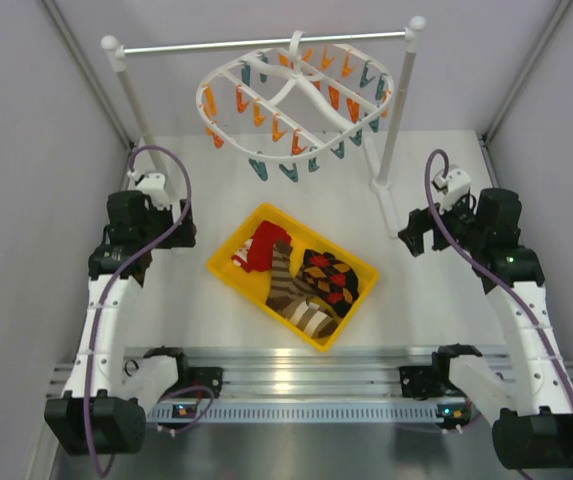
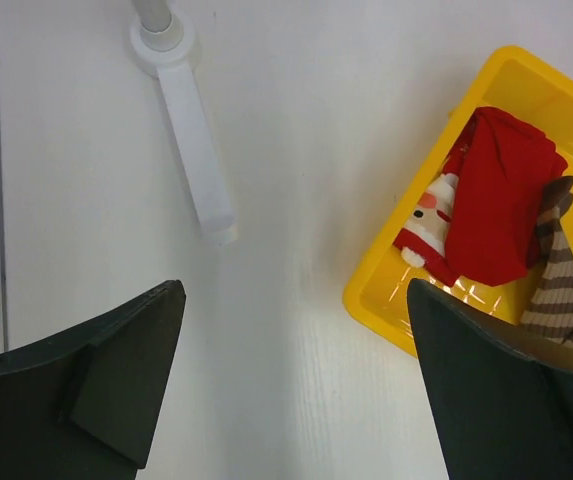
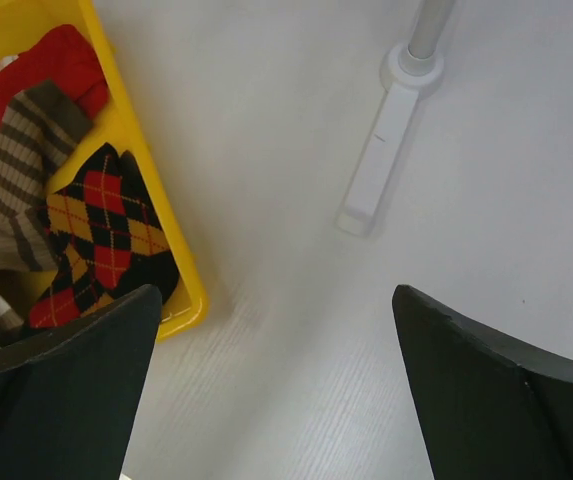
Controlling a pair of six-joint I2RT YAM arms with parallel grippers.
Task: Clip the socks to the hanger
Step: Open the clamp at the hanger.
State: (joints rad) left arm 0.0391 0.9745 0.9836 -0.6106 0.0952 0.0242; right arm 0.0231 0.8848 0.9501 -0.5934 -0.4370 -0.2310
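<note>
Over the tabletop, left end effector and right end effector hang released; striped sock overlapping the socks could get snagged too.

A yellow tray lies slantwise mid-surface, with bare surface on either side of it and open air above. In it the red socks fill the far-left end. A striped sock lies over their edge, and an argyle sock lies beside that. At the far edge the round hanger hangs from a rail stand, whose two posts and flat feet flank the approach. Grey walls close both side edges.
</note>
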